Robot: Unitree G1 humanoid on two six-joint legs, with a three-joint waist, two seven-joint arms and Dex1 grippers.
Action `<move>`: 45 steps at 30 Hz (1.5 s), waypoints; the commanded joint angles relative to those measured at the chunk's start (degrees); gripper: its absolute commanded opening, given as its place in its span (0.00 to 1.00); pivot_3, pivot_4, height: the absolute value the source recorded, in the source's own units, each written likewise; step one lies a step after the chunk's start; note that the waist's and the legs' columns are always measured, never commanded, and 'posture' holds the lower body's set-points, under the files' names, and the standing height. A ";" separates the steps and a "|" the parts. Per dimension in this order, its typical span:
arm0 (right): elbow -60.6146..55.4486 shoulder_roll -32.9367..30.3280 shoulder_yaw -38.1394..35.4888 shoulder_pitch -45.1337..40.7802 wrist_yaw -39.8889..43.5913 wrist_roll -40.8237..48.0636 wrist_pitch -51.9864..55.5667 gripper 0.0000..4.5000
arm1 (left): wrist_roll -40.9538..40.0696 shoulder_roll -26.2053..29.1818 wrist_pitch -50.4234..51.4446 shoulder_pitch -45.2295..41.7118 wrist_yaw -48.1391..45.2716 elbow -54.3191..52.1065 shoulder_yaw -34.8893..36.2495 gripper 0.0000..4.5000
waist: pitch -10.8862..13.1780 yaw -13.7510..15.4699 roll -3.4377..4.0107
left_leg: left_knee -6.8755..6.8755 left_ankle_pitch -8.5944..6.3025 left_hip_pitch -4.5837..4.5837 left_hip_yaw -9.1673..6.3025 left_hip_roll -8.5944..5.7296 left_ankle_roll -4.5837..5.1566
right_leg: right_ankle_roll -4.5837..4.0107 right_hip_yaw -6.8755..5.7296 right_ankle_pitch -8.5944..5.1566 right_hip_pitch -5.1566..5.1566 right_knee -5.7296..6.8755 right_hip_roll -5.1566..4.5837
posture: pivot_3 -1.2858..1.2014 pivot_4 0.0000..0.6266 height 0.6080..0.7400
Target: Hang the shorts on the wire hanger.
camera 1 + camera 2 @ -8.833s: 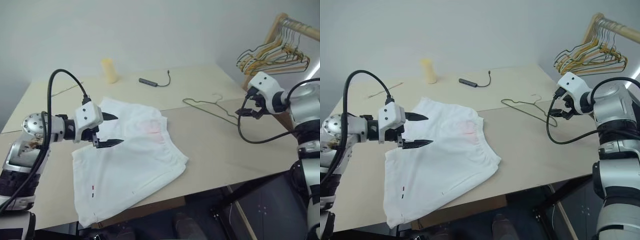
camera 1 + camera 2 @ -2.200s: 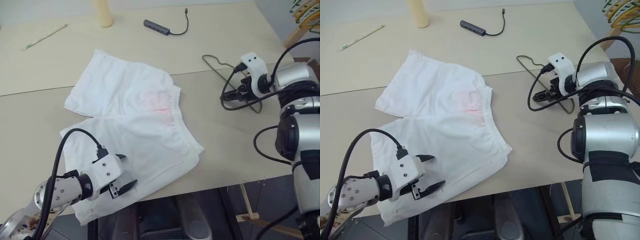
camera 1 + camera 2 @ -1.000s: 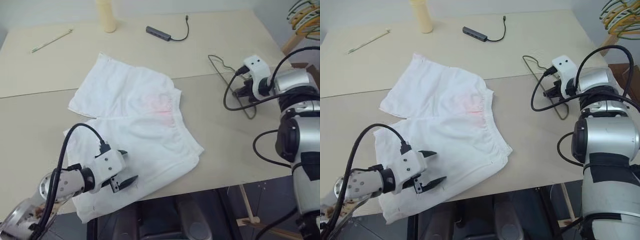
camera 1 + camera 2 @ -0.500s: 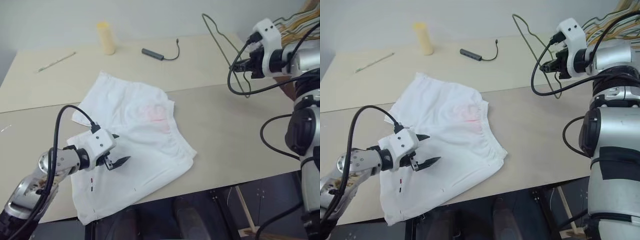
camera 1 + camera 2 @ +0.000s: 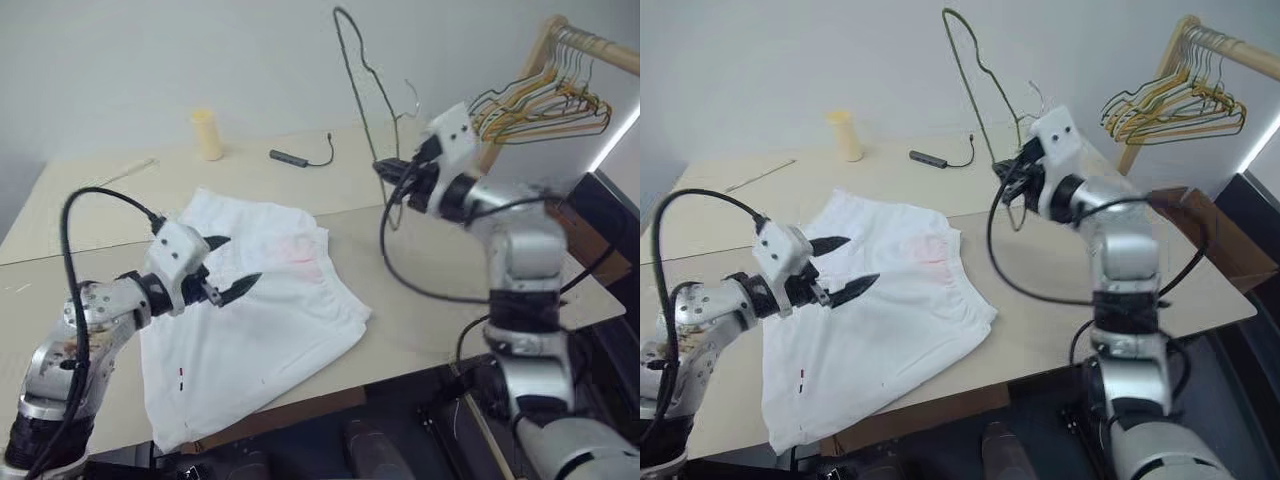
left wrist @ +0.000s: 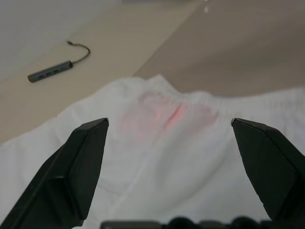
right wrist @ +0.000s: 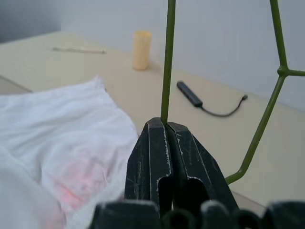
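- Two grippers are up over the table [image 5: 440, 250]: the left gripper [image 5: 228, 266] hangs above the shorts [image 5: 250, 320], the right gripper [image 5: 384, 170] is raised in the air past the shorts' waistband side.
- Left gripper's black fingers [image 6: 81, 162] are spread wide apart, with nothing between them; in the left wrist view the pink patch [image 6: 164, 117] near the elastic waist lies straight ahead of the gap.
- Beneath and ahead of that gripper the shorts lie flat and spread out on the table, with their waistband toward the right gripper and their leg hems toward the left.
- Tiny dark marks [image 5: 181, 375] on one leg sit below and behind the left gripper, toward the near table edge.
- Right gripper's fingers [image 7: 157, 157] are pressed together on the wire hanger [image 5: 362, 90], pinching one thin wire of it.
- From that grip the hanger rises steeply, standing almost upright in the air above the gripper, clear of the table, its small hook [image 5: 412, 95] just above the wrist.
- Beyond the right gripper, on the far part of the table, lie a dark adapter with a cable [image 5: 300, 158] and a pale yellow cylinder [image 5: 207, 134].
- Behind the right arm a wooden rack [image 5: 560, 50] carries bunched yellow and dark hangers [image 5: 540, 105].
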 commanded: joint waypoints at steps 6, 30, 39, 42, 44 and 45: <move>-9.49 2.56 12.52 13.31 -11.93 -8.88 -14.99 0.01 | -16.83 -6.61 8.09 -8.28 6.48 -1.04 6.74 1.00 | -0.59 -0.34 -0.39 | 0.02 -0.01 0.09 -0.36 -0.06 0.00 | 0.02 0.03 0.01 0.14 -0.07 -0.04 | 0.46 0.00 1.00; -3.45 4.87 22.59 17.77 -21.35 -21.92 -37.04 0.00 | -23.86 -23.14 3.47 -13.63 27.66 -2.97 2.40 0.71 | -1.09 -1.72 -0.67 | -0.02 -0.03 0.65 -0.51 -0.09 0.01 | 0.02 0.05 0.00 0.74 -0.22 -0.01 | 0.46 0.00 1.00; -2.72 5.55 22.42 17.59 -21.96 -22.68 -37.24 0.00 | -22.73 -22.95 2.49 -13.37 28.34 -2.13 1.67 0.08 | -1.09 -1.71 -0.67 | -0.02 -0.03 0.65 -0.51 -0.10 0.02 | 0.03 0.06 0.00 0.75 -0.23 -0.01 | 0.46 0.00 1.00; -2.34 5.51 22.70 17.47 -22.51 -23.81 -37.88 0.00 | -21.83 -23.26 1.97 -13.65 28.88 -1.71 1.22 0.01 | -1.09 -1.70 -0.67 | -0.02 -0.03 0.65 -0.51 -0.10 0.02 | 0.03 0.05 0.00 0.75 -0.24 -0.01 | 0.46 0.00 1.00; -2.10 5.63 22.75 17.33 -22.80 -24.41 -38.07 0.00 | -21.10 -23.85 1.32 -13.76 29.36 -1.51 0.91 0.01 | -1.09 -1.69 -0.67 | -0.02 -0.03 0.65 -0.52 -0.10 0.02 | 0.03 0.05 0.00 0.75 -0.25 -0.01 | 0.46 0.00 1.00; -2.03 5.68 22.74 17.29 -22.85 -24.57 -38.12 0.00 | -21.09 -24.05 1.13 -13.77 29.46 -1.45 0.86 0.01 | -1.09 -1.69 -0.67 | -0.02 -0.03 0.65 -0.52 -0.10 0.02 | 0.03 0.05 0.00 0.75 -0.25 -0.02 | 0.46 0.00 1.00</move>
